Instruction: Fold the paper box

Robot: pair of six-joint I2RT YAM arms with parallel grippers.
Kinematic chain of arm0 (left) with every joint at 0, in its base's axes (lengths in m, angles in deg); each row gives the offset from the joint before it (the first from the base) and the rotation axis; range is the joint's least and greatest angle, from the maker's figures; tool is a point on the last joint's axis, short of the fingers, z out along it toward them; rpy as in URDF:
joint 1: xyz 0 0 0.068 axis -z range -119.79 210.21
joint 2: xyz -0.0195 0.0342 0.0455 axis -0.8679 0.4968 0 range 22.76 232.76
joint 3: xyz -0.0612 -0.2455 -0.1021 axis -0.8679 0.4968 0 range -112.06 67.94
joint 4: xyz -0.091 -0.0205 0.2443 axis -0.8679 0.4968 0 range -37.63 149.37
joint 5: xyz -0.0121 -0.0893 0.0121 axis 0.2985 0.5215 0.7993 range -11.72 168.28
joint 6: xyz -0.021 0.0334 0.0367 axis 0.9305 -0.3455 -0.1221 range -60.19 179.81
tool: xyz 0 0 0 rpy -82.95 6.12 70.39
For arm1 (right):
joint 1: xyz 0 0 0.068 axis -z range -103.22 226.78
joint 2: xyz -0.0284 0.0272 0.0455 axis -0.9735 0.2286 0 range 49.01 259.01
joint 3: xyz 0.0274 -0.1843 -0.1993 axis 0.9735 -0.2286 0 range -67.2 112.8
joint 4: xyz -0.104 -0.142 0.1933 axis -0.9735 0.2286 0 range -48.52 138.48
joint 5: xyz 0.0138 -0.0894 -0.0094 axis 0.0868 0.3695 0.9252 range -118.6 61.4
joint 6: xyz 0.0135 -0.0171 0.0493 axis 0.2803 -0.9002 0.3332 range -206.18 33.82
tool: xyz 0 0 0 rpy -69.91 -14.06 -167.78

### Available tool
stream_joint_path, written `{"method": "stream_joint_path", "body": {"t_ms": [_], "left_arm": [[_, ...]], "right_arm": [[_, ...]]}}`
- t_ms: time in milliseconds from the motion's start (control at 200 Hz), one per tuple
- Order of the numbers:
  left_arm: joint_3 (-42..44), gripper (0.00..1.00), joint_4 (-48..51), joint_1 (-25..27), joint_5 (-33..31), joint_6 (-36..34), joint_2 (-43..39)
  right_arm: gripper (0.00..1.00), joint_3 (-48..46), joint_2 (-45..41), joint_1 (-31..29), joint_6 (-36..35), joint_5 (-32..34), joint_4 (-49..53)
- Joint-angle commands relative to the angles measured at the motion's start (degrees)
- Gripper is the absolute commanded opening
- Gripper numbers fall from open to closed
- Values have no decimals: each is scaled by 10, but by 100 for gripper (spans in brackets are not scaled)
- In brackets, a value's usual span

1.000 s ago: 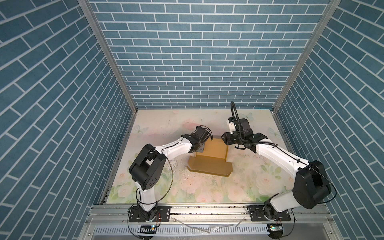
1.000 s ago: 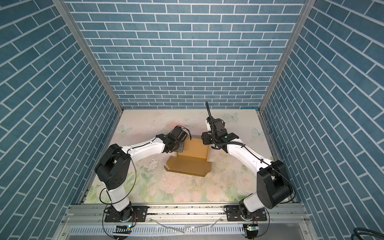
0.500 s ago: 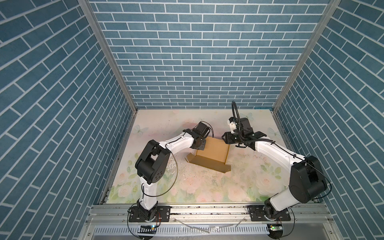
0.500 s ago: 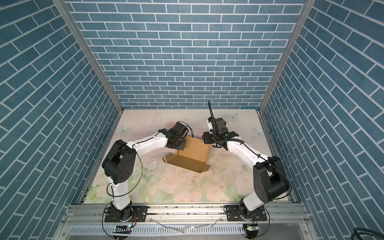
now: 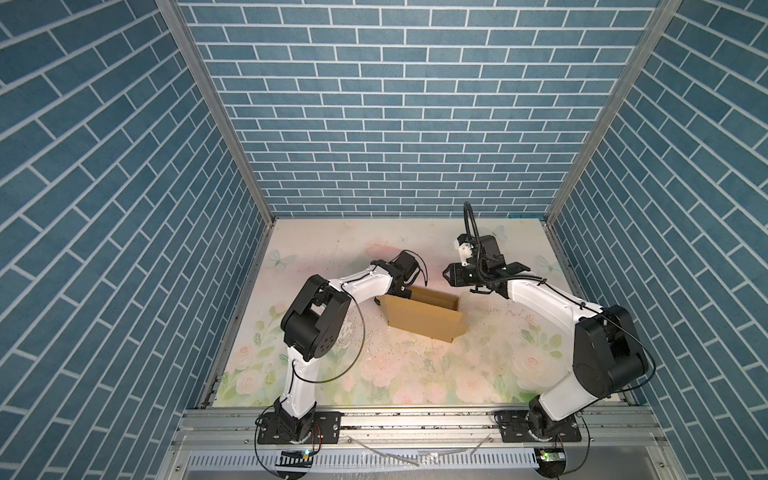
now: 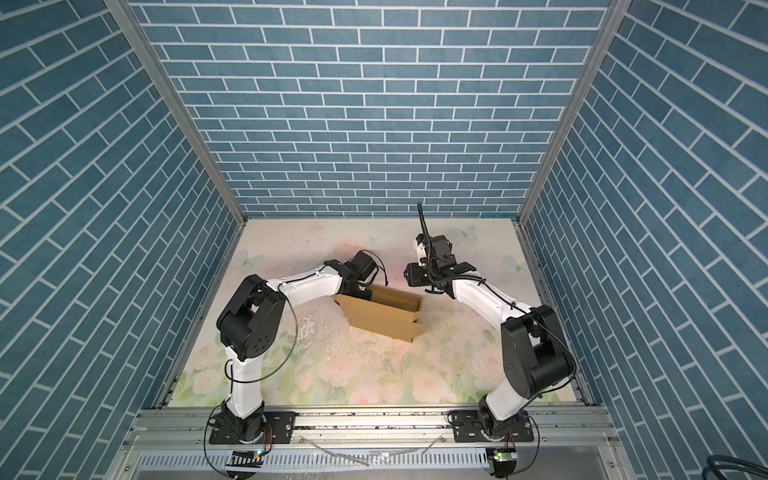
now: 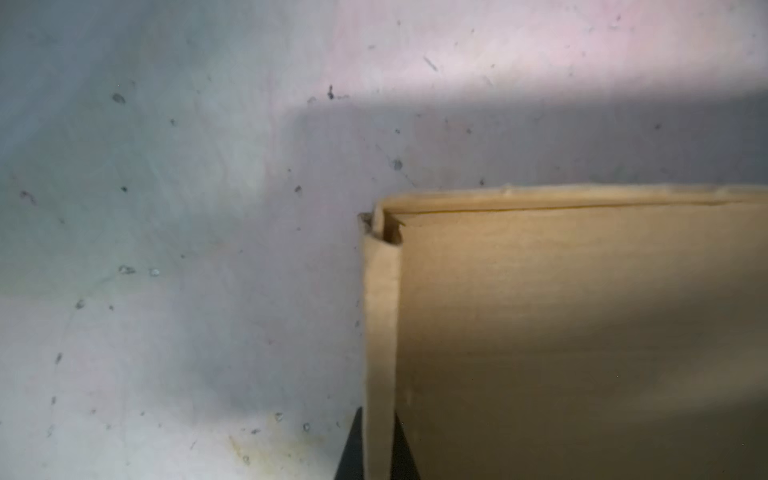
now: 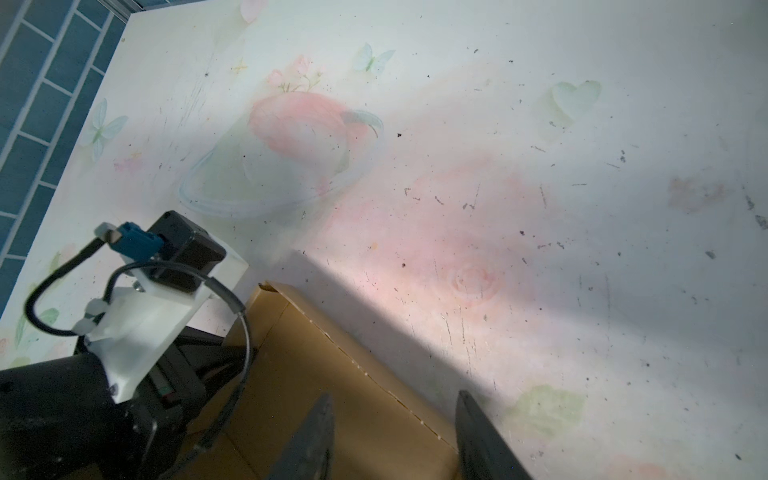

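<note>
paper box (image 5: pixel 424 316) sits mid-table, half folded. left gripper (image 7: pixel 378 451) pinches its doubled left wall; right gripper (image 8: pixel 394 399) spread, empty, over far-right edge. cardboard prob light, stiff, dents easy: grip walls nr creases.

Left tool (image 5: pixel 404 290) at paper box (image 5: pixel 424 322) corner; right tool (image 5: pixel 446 276) apart.
</note>
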Motion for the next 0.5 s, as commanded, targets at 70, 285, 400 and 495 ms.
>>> {"method": "stream_joint_path", "body": {"t_ms": [70,285,400,495], "left_arm": [[-6,23,57,-8,-11,-3,5],[-28,36,56,-31,-17,-3,-25],[-43,43,54,-45,-17,-3,-42],[-53,47,49,-56,-11,-3,-59]], "right_arm": [[48,-7,1,6,2,-9,-18],[48,-26,-7,9,6,-5,-23],[48,-38,-13,11,8,1,-24],[48,-47,-20,11,11,4,-26]]}}
